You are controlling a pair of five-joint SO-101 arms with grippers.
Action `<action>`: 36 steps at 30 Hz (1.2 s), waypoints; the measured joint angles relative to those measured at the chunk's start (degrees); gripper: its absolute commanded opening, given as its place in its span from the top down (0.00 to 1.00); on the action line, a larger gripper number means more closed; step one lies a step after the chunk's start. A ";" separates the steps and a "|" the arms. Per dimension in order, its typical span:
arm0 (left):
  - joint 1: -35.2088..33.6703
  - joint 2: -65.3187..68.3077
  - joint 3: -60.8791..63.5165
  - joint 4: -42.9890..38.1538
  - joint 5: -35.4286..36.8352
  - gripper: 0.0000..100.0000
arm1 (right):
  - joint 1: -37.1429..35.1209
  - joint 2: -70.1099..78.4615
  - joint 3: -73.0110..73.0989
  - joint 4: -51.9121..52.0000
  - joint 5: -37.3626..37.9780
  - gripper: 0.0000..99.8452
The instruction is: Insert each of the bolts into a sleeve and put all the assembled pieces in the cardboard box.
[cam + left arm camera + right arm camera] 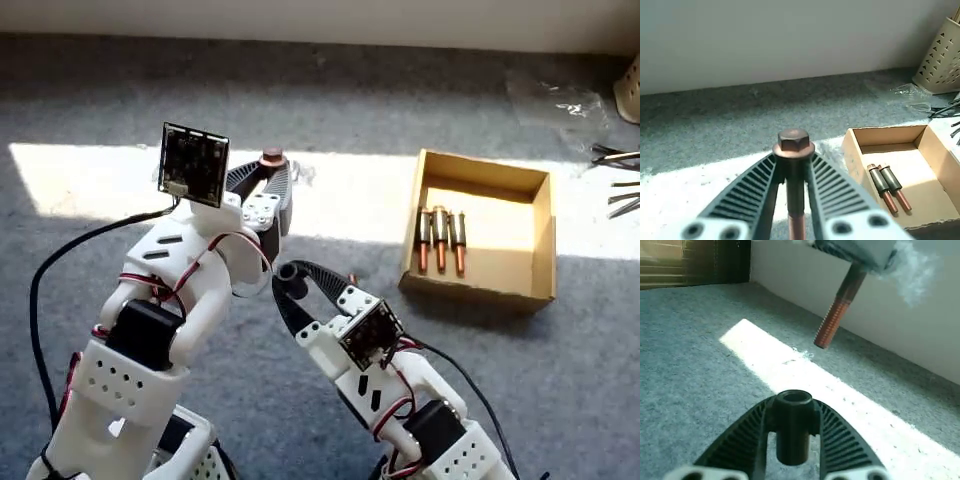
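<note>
L gripper (794, 162) pinches copper hex-head bolt (793, 141), R gripper (792, 412) clamps smooth black tubular sleeve (791, 440); R wrist view shows bolt's threads.

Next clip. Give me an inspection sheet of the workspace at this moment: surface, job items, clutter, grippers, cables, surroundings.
Surface: grey carpet, with a sunlit band across it.
Job's things: cardboard box holding three assembled pieces; one bolt and one sleeve held off the carpet, not yet joined.
Clutter: clear plastic bag, perforated container, thin dark items past the box, too small to identify.
Grippers: left gripper shut on the bolt below its head; right gripper shut on the sleeve, open end up.
Cables: black cable looping beside the left arm; red and white wires on it.
Surroundings: pale wall behind the carpet.
</note>
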 measured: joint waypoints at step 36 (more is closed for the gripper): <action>8.53 -24.26 22.15 -16.70 -3.87 0.99 | 4.04 0.00 0.00 -5.98 -10.29 0.99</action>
